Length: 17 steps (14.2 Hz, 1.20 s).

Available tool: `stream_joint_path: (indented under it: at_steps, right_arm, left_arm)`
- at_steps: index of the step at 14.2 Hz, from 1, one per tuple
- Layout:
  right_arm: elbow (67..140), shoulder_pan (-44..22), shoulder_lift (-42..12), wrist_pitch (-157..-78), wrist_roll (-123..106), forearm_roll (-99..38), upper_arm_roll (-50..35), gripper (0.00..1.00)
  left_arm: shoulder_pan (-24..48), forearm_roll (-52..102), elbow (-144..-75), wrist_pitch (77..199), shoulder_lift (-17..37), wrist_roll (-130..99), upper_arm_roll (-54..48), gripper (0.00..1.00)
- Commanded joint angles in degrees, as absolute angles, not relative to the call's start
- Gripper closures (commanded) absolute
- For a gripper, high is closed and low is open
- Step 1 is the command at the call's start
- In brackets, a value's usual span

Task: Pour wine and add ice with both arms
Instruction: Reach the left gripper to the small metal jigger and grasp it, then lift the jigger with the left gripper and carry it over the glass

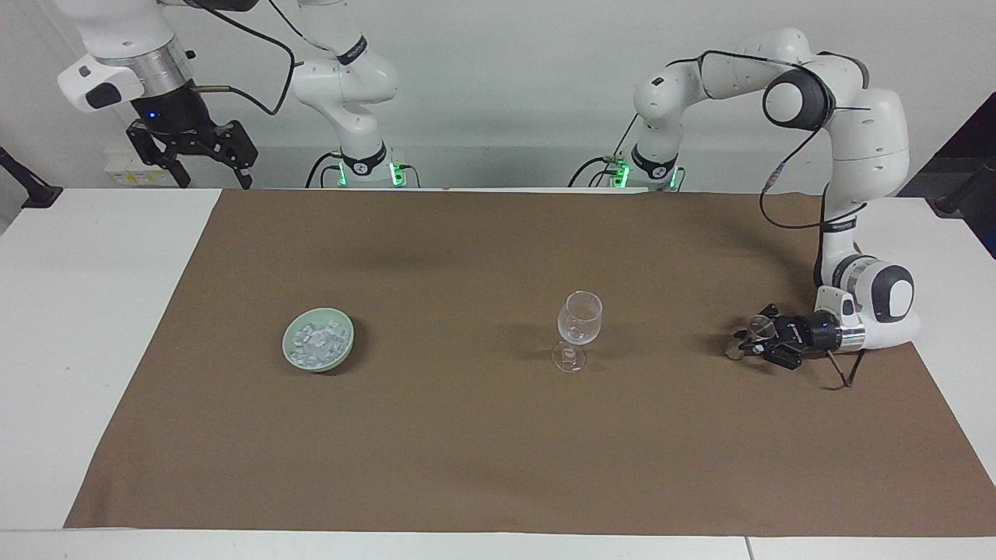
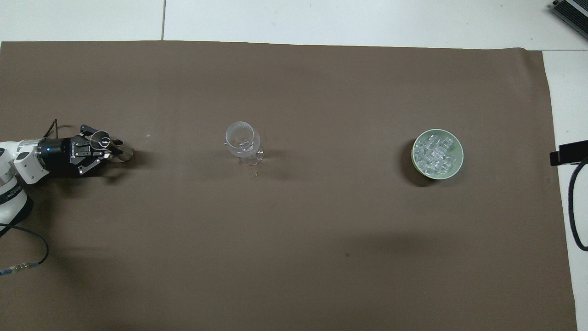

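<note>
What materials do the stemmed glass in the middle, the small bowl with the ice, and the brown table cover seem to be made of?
Wine glass: clear glass or clear plastic; the cover shows through it and its rim glints.
Bowl: pale green and smooth, probably glazed ceramic, possibly plastic.
Ice: translucent whitish cubes, real or plastic cannot be told.
Cover: matte brown with no shine, paper or cloth.

A plain white wall [image 1: 506, 85] rises at the robots' end of the room. Below it stands the white, smooth-topped counter [image 1: 93, 327], most of it covered by a large brown rectangular cloth [image 1: 498, 451]. Light falls evenly from above, leaving soft shadows on the cloth.
</note>
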<state>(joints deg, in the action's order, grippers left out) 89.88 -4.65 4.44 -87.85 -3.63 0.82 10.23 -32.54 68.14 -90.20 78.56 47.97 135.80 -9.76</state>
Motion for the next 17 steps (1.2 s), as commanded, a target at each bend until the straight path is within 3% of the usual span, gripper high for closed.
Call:
stream_joint_path:
  at_steps: [1,8,17]
  right_arm:
    - [90.26,-4.31,5.19,-87.54,-2.55,-0.26,9.93,0.0]
    - [90.35,-4.31,5.19,-87.54,-2.55,-0.26,9.93,0.0]
    - [90.35,-4.31,5.19,-87.54,-2.55,-0.26,10.02,0.0]
  left_arm:
    - [-31.03,69.17,-90.09,77.7,45.01,136.67,-10.11,1.0]
    - [-23.65,69.17,-90.97,77.61,37.01,135.36,-10.2,1.0]
    - [-12.67,69.35,-92.46,81.56,32.0,131.84,-9.76,1.0]
